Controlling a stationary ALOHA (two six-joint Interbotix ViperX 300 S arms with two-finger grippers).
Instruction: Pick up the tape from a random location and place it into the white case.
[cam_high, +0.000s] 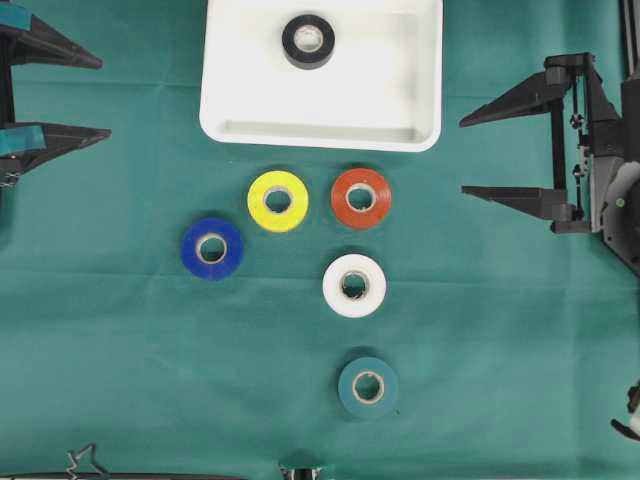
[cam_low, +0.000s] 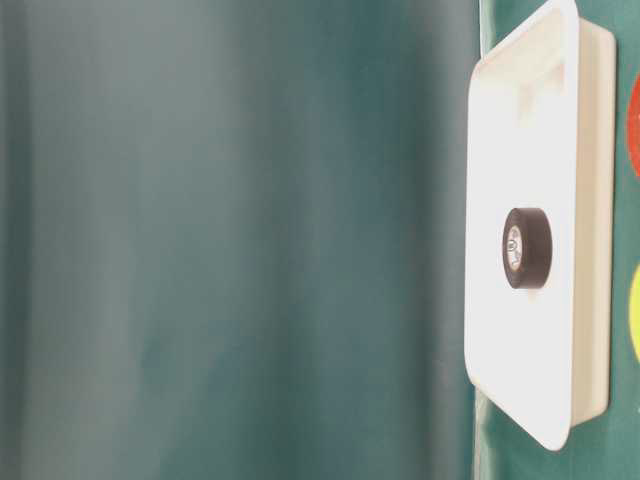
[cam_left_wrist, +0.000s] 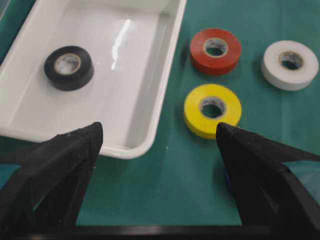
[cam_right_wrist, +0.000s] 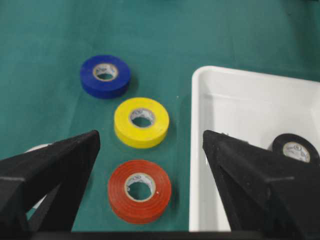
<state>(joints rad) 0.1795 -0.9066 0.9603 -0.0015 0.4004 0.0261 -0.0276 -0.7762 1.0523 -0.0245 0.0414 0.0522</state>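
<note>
The white case (cam_high: 320, 136) lies at the top middle of the green cloth, with a black tape roll (cam_high: 308, 41) flat inside it. Below it lie yellow (cam_high: 278, 200), red (cam_high: 361, 198), blue (cam_high: 212, 248), white (cam_high: 354, 285) and teal (cam_high: 368, 387) tape rolls. My left gripper (cam_high: 104, 97) is open at the left edge, well away from the rolls and holding nothing. Open too, my right gripper (cam_high: 463, 157) hangs to the right of the case's corner. The right wrist view shows the red roll (cam_right_wrist: 139, 190) lying low between the open jaws.
The table-level view is turned sideways and shows the case (cam_low: 520, 100) with the black roll (cam_low: 527, 248) against a blurred green background. In the left wrist view the case's near corner (cam_left_wrist: 135, 150) and the yellow roll (cam_left_wrist: 212, 110) lie ahead.
</note>
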